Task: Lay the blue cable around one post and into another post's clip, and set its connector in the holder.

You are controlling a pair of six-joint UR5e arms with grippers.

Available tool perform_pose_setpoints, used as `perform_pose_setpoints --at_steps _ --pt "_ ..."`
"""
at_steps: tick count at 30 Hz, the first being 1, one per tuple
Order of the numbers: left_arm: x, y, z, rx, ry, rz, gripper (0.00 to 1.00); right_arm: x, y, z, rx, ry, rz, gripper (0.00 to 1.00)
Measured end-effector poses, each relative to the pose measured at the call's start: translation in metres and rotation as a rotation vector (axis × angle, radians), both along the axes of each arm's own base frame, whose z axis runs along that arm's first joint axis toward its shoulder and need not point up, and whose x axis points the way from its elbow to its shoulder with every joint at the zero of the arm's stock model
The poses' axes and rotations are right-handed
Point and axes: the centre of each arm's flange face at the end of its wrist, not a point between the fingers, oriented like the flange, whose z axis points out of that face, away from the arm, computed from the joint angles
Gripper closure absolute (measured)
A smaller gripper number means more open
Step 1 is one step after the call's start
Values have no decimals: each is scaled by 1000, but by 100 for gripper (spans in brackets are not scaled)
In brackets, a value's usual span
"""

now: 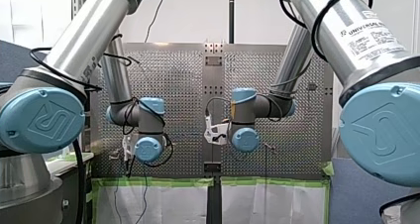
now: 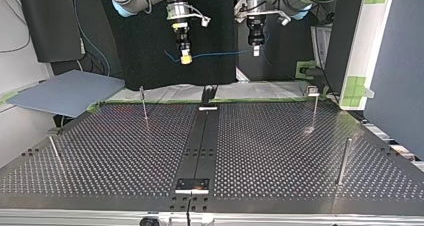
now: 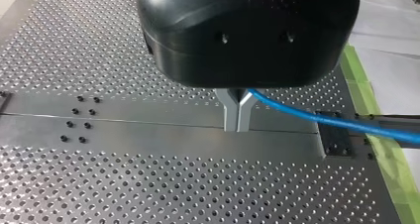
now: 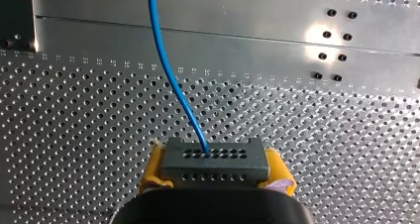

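Note:
The thin blue cable point(image 2: 220, 53) hangs in a shallow sag between my two grippers, high above the table's far edge in the top view. My right gripper point(image 2: 185, 56), at that view's left, is shut with its yellow pads point(image 4: 153, 169) on the cable's grey connector point(image 4: 215, 159). The cable point(image 4: 171, 80) runs out of the connector's face, ahead over the perforated table. My left gripper point(image 2: 256, 50) has its metal fingers point(image 3: 232, 116) shut on the blue cable point(image 3: 307, 116), which leads off sideways from them.
Thin posts stand on the perforated table point(image 2: 280, 151): one point(image 2: 144, 105) at the far left of the top view, one with a clip point(image 2: 313, 92) far right, and nearer ones point(image 2: 344, 161) point(image 2: 55, 153). A flat black plate lies at the centre strip's far end.

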Motion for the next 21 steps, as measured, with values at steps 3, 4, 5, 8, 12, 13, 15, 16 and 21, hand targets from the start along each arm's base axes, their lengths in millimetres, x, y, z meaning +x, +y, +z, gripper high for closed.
perform_pose_setpoints --at_steps 3,4,5,8,12,13,15,16,21 --pt "0 0 0 0 0 0 100 0 0 0 0 0 0 100" --pt "0 0 0 0 0 0 100 0 0 0 0 0 0 100" --pt "0 0 0 0 0 0 100 0 0 0 0 0 0 100" --pt "0 0 0 0 1 0 100 0 0 0 0 0 0 100" --pt "0 0 0 0 1 0 100 -1 5 -5 14 6 0 100" --pt "0 0 0 0 1 0 100 -1 7 -8 23 9 0 100" --pt "0 0 0 0 1 0 100 -1 16 -18 46 13 1 100" --pt "0 0 0 0 1 0 100 0 20 -22 56 14 2 100" --pt "0 0 0 0 1 0 100 7 45 -48 105 31 36 100"
